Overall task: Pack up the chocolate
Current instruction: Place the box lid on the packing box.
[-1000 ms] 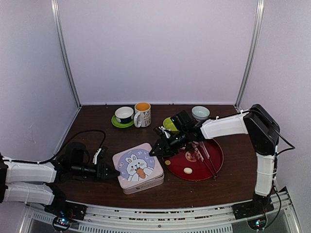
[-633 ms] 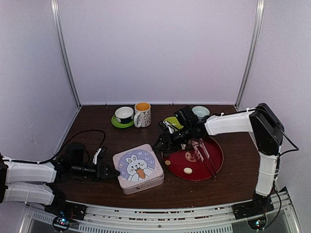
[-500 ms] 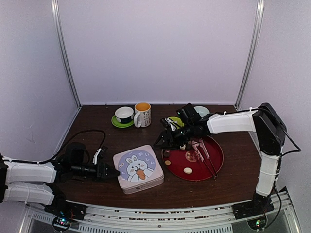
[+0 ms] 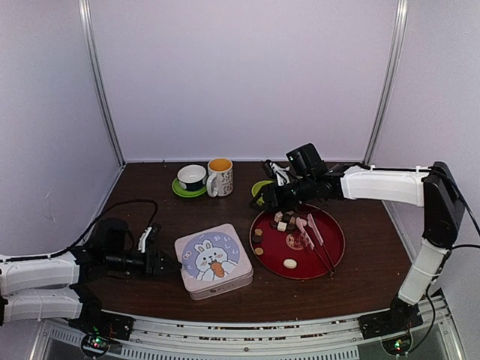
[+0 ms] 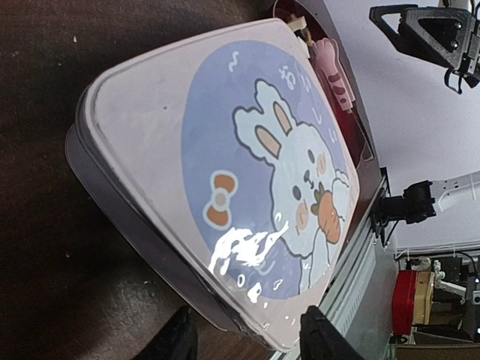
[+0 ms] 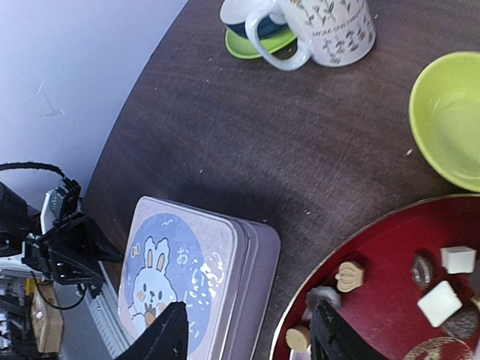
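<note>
Table [image 4: 150,202]: a dark wood top, with both arms reaching in from its near edge.
Rabbit-lidded tin [image 4: 214,259]: sits near the middle of the near edge with its lid on. It will likely need opening before anything is packed.
Red tray [image 4: 335,244]: lies right of centre, just beside the tin.
Left gripper [image 5: 244,341]: low at the tin's left side, fingers spread and clamping nothing.
Right gripper [image 6: 247,334]: hovers over the tray's far-left rim beside the green bowl [image 6: 450,127], fingers parted and empty.
Pink tongs [image 4: 313,229]: rest on the tray, right of the sweets.
Chocolate [image 4: 283,220]: a small cluster sits at the tray's far-left, with a few single pieces along its left and near side.
Handling: the pieces look light, hard and smooth. They would probably skid on the glossy tray and crack or smear if squeezed hard. A gentle pinch across flat opposite sides, one piece at a time, seems best.
Change: a second ago the right gripper was down between tin and tray. It now stands back toward the far rim, leaving the cluster in plain view.
</note>
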`<state>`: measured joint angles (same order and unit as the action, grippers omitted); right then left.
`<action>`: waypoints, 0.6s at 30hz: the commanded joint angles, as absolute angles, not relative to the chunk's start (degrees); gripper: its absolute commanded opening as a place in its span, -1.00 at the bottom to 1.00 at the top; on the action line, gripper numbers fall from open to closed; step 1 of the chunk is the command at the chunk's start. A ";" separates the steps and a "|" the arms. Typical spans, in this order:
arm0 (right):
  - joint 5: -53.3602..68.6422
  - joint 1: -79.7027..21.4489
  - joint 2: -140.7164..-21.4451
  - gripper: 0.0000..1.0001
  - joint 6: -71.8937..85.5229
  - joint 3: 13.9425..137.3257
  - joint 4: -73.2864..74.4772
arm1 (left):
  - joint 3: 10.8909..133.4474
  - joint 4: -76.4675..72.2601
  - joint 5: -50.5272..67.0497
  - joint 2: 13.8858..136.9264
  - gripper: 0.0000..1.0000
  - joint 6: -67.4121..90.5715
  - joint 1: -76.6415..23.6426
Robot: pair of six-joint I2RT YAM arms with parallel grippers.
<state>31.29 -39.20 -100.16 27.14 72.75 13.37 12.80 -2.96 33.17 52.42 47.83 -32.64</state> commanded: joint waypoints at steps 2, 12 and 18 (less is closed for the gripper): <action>18.23 -42.00 -93.41 0.14 20.35 72.01 15.81 | 13.84 -1.24 30.54 50.05 -0.01 46.67 -32.93; 5.79 -44.17 -81.16 1.00 20.23 64.16 8.16 | 13.30 -1.67 29.38 49.75 0.00 46.56 -32.93; 11.54 -41.66 -75.57 1.00 23.83 54.87 -1.15 | 13.26 -1.32 29.41 49.12 0.01 45.80 -32.88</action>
<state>10.17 -43.24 -77.32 21.04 58.19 6.02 12.86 -1.10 30.15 50.06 47.42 -32.64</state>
